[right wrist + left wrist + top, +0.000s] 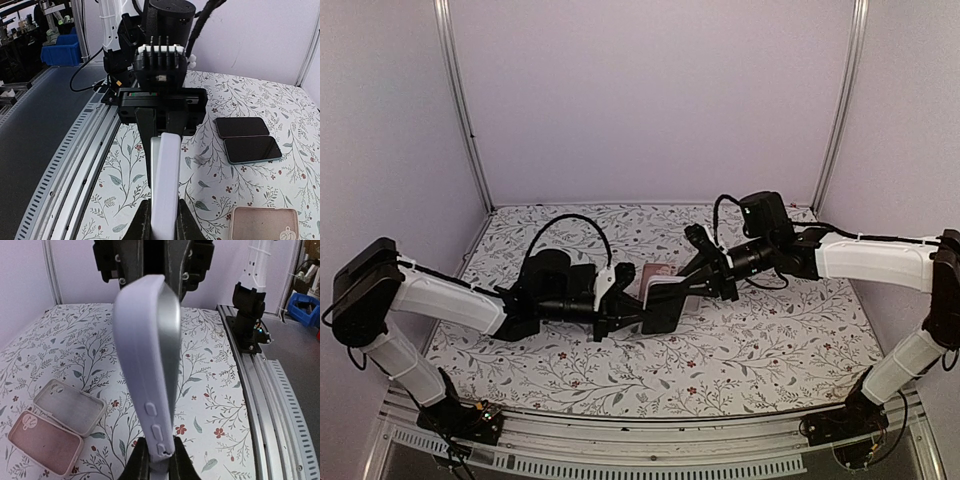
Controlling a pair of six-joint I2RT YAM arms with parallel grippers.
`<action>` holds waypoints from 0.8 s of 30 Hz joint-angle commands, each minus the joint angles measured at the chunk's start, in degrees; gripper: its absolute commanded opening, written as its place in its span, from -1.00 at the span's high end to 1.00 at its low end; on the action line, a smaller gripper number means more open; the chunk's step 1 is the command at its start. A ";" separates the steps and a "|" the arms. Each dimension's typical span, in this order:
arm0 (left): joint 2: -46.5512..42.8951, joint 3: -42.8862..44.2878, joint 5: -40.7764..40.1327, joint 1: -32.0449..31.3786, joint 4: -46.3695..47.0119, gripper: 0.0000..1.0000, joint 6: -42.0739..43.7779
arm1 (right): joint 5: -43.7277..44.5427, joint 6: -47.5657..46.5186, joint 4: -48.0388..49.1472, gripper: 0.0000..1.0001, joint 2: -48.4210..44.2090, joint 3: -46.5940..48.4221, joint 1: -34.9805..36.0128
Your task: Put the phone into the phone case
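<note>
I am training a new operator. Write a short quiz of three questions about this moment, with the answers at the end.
1. True or false: the lilac silicone phone case lies flat on the flowered table.
2. How many dark flat phones lie side by side on the table in the right wrist view? A: one. B: two. C: four.
3. Fill in: the left gripper and the right gripper are both ___ on that case.

Key: 1 false, the grippers hold it up between them, above the table. 2 B. 3 shut.
</note>
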 commanded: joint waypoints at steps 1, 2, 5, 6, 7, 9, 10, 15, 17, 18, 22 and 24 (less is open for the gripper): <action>-2.08 2.14 -5.89 -2.14 0.28 1.00 -0.53 | -4.07 1.57 2.98 1.00 -2.34 1.37 1.66; -2.46 2.23 -6.64 -2.46 0.13 1.00 -0.58 | -4.06 1.66 3.00 1.00 -2.51 1.32 1.80; -3.93 2.40 -9.95 -3.67 -0.78 1.00 -0.40 | -3.38 2.02 4.54 1.00 -3.05 1.06 2.15; -4.40 2.56 -11.08 -4.03 -1.17 1.00 -0.38 | -3.18 2.11 4.56 1.00 -3.27 0.97 2.29; -4.75 2.72 -11.46 -4.25 -1.64 1.00 -0.30 | -3.14 2.18 4.56 1.00 -3.38 0.96 2.41; -5.17 3.45 -11.23 -4.76 -2.75 0.71 -0.05 | -3.14 2.44 5.00 1.00 -3.70 1.00 2.83; -5.20 3.85 -11.24 -5.03 -3.22 0.49 -0.09 | -3.21 2.80 5.22 1.00 -3.89 1.04 3.11; -5.18 4.95 -11.18 -5.67 -3.71 0.76 -0.13 | -3.43 3.34 5.79 1.00 -4.79 1.61 3.87; -5.35 5.14 -11.48 -5.92 -4.04 1.00 0.05 | -3.63 3.49 5.68 1.00 -5.12 1.53 3.94; -5.56 5.15 -11.89 -6.09 -4.44 1.00 0.31 | -3.51 3.49 5.58 1.00 -5.36 1.43 3.96; -6.78 5.03 -15.16 -6.79 -6.84 1.00 1.91 | 2.44 3.12 3.82 -0.02 -6.17 1.13 4.24; -6.95 5.21 -17.31 -7.28 -8.34 1.00 3.42 | 5.81 1.68 0.82 -0.35 -5.91 1.92 5.03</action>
